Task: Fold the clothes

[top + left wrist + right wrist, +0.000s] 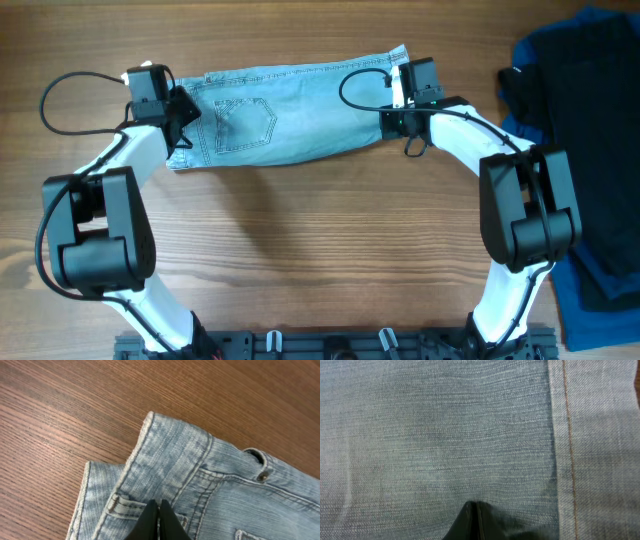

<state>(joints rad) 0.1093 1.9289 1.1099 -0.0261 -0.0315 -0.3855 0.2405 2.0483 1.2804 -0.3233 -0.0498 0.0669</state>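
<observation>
The light blue denim shorts [280, 115] lie flat in a long strip across the far middle of the table, back pocket up. My left gripper [180, 125] is at their left end, shut with its tips on the waistband beside a belt loop [159, 505]. The waistband there lies in two layers [210, 475]. My right gripper [395, 110] is at their right end, shut with its tips against the denim [476, 505] near the hemmed leg end [590, 450]. The cloth between the jaws is barely visible.
A black garment [590, 150] lies on a dark blue garment [600, 310] at the right edge of the wooden table [300, 250]. Both arms reach in from the near edge.
</observation>
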